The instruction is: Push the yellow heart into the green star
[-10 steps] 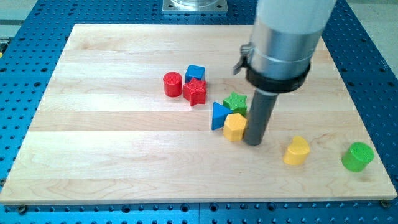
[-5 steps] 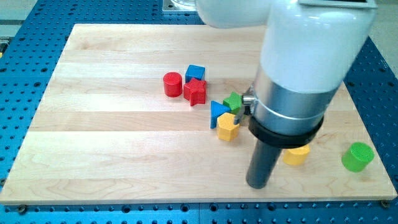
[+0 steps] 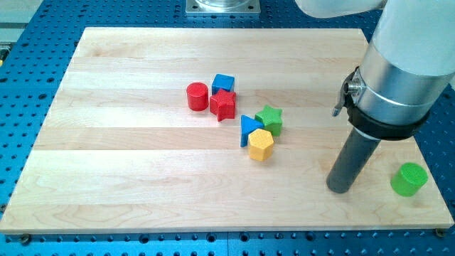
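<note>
The camera view shows a pale wooden board (image 3: pixel 128 178) lying on a blue table with holes (image 3: pixel 28 21).

My tip (image 3: pixel 339 189) rests on the board, near the view's bottom right. It is only a dark rod, so it has no hand to open or close, and it holds nothing.

The yellow heart does not show. The rod may be hiding it, so I cannot tell where it is.

The green star (image 3: pixel 269 119) sits near the middle of the board, well to the left of my tip. It touches the blue triangle (image 3: pixel 249 129) on its left. A yellow hexagon block (image 3: pixel 261 144) sits just below them, touching both.

Farther left and up are a red star (image 3: pixel 223 104), a blue cube (image 3: pixel 223 84) right behind it, and a red cylinder (image 3: pixel 197 96) just beside them.

A green cylinder (image 3: pixel 409 178) stands alone to the right of my tip, near the board's right edge.
</note>
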